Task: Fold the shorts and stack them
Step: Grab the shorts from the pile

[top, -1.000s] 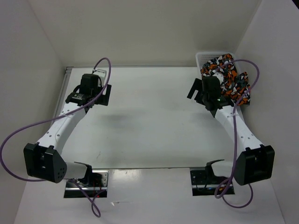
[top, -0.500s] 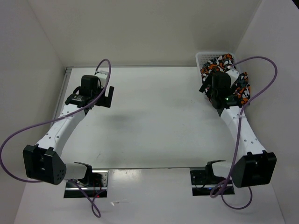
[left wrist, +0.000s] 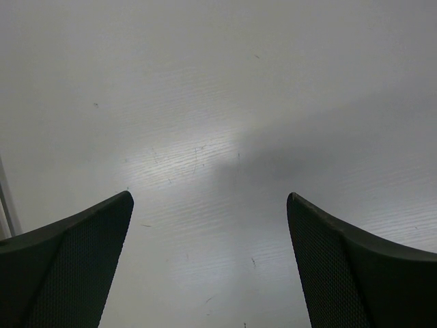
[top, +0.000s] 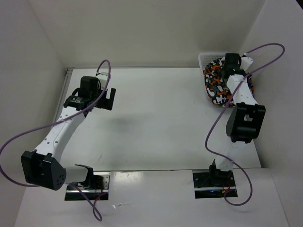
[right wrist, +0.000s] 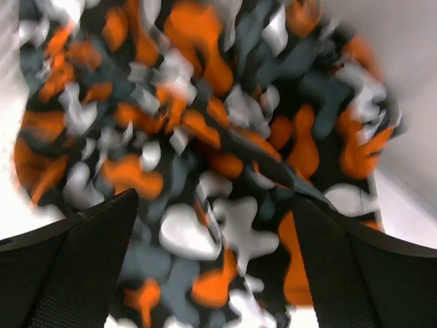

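**Right gripper poised over the bunched shorts**

Top view: the shorts (top: 215, 89) lie bunched in and over the white basket (top: 204, 57) at the upper right of the frame, with the right gripper (top: 231, 61) above them. The left gripper (top: 109, 98) hangs spread over bare bench (top: 156, 118) at the upper left.

Left wrist view: the jaws stand wide apart with nothing between them.

Right wrist view: the jaws are spread, and camouflage cloth fills the gap below. It looks best to pinch a single edge, not a wad. The basket wall and the purple cable (top: 265, 47) could snag.

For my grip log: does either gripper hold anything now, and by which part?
Nothing is held. The left gripper is open over the table. The right gripper has its jaws open over the shorts, not closed on the fabric.
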You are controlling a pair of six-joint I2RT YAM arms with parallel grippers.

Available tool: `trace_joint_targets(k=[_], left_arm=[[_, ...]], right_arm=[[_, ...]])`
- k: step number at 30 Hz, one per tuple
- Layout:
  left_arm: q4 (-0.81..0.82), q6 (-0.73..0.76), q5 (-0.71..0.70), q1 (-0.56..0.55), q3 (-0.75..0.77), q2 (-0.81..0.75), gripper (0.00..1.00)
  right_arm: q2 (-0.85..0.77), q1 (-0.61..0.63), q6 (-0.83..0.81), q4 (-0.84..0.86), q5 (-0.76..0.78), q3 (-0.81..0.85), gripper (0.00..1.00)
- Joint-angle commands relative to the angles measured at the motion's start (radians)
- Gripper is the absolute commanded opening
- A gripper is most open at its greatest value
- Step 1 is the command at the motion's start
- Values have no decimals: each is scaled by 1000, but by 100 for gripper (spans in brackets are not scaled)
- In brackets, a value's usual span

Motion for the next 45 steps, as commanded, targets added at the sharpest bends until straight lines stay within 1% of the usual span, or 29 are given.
trace_joint_targets(k=[1, 2, 4, 6, 9, 10, 11, 12, 13, 14, 16, 18, 19, 21, 22, 24, 25, 26, 28, 31, 34, 37, 41, 43, 44, 45], left_arm=[[2, 3, 30, -4, 38, 1, 100], [2, 3, 40, -4, 38, 21, 100], [2, 3, 40, -4, 38, 55, 100], [2, 3, 40, -4, 49, 76, 100], [-7, 3, 40, -4, 71, 99, 100], [-7, 3, 40, -4, 72, 112, 100], [2, 3, 40, -4, 81, 121, 100], [2, 3, 40, -4, 81, 121, 100], [2, 3, 52, -4, 90, 131, 100], [2, 3, 61, -4, 90, 142, 100], [2, 3, 72, -4, 101, 151, 100], [2, 3, 72, -4, 101, 152, 100], [2, 3, 72, -4, 101, 152, 100], [2, 3, 81, -4, 101, 141, 100], [2, 3, 81, -4, 92, 120, 100], [2, 3, 90, -4, 67, 104, 100], [2, 3, 90, -4, 67, 90, 100], [2, 3, 90, -4, 55, 90, 100], [2, 3, 90, -4, 46, 81, 100], [2, 3, 99, -4, 36, 72, 100], [2, 3, 99, -4, 36, 61, 100], [2, 3, 90, -4, 26, 61, 100], [2, 3, 80, -4, 26, 61, 100], [2, 3, 70, -4, 26, 72, 100], [2, 3, 70, -4, 26, 72, 100], [2, 3, 70, -4, 35, 85, 100]], right_arm=[[95, 19, -12, -66, 296, 169, 99], [155, 30, -12, -79, 338, 220, 100], [201, 30, -12, -101, 405, 267, 100], [252, 30, -12, -110, 415, 282, 100], [286, 30, -3, -110, 426, 294, 86], [298, 30, 11, -121, 426, 311, 79], [298, 30, 11, -121, 385, 311, 66], [287, 41, 11, -121, 366, 311, 58], [275, 41, 11, -112, 346, 301, 51], [260, 51, 11, -94, 315, 288, 48], [180, 68, 1, -67, 303, 238, 48], [113, 82, 0, -32, 263, 196, 75], [39, 82, 0, -20, 248, 145, 86], [-42, 64, 11, 23, 197, 78, 100], [-131, 52, 11, 48, 165, -4, 100], [-202, -2, 11, 97, 87, -72, 100], [-223, -23, 1, 97, -9, -121, 100], [-251, -62, 0, 97, -54, -140, 100], [-251, -73, 0, 97, -140, -176, 100], [-218, -82, 10, 97, -218, -177, 100], [-182, -82, 33, 88, -228, -155, 100], [-156, -120, 66, 88, -249, -155, 100], [-133, -151, 97, 100, -260, -166, 95], [-124, -169, 115, 100, -269, -178, 90], [-115, -169, 115, 100, -269, -187, 86], [-115, -169, 115, 100, -269, -187, 79]])
